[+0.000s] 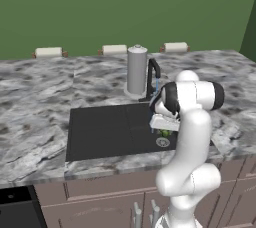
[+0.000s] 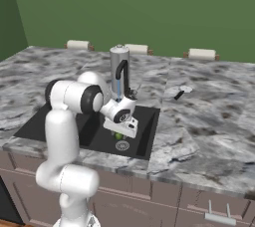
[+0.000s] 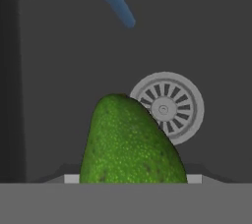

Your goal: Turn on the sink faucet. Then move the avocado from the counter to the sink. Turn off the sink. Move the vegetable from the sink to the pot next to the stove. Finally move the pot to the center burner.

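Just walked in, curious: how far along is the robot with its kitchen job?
Water is running from the faucet, and the avocado is already over the sink, beside the drain. The claw hasn't let it go yet. Shutting off the water and the pot steps remain.

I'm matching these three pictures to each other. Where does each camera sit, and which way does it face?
Left base view: behind the arm to its left, looking forward and down at the matte black sink basin; white arm lower right.
Right base view: behind to its right, same sink; arm lower left.
Hand view: on the hand, looking into the basin at the dark-green avocado beside the round silver drain.
All three share the avocado and drain.
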